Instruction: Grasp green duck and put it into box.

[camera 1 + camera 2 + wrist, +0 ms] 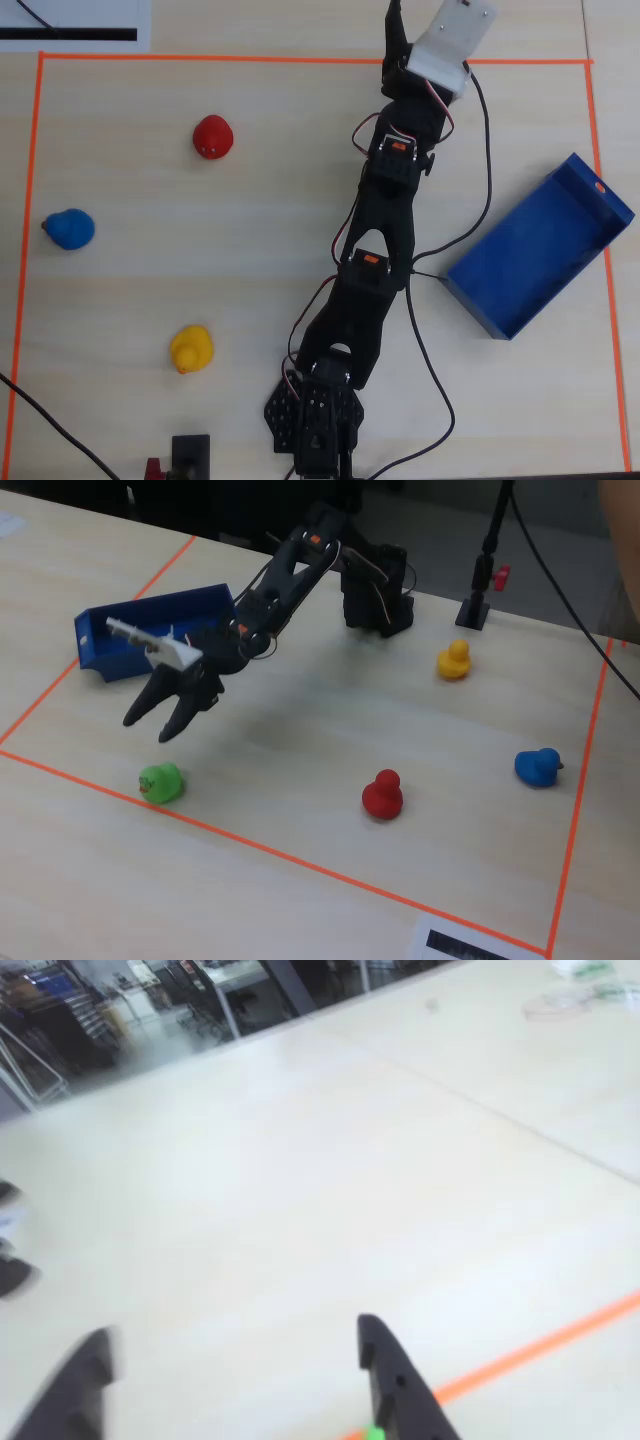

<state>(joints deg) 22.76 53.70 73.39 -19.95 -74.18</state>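
In the fixed view the small green duck (160, 782) sits on the pale table just inside the orange tape line. My gripper (150, 727) hangs open in the air a little above and behind it, fingers pointing forward, holding nothing. In the wrist view the gripper (235, 1328) shows two dark fingers spread wide over bare table, and a sliver of the green duck (376, 1433) peeks out by the right finger at the bottom edge. The dark blue box (150, 620) lies behind the gripper. From overhead the box (540, 240) is at the right, and the arm hides the green duck.
A red duck (213, 137), a blue duck (68, 229) and a yellow duck (190, 349) sit apart on the left half in the overhead view. Orange tape (300, 60) frames the work area. The arm base (320, 430) and its cables are at the bottom.
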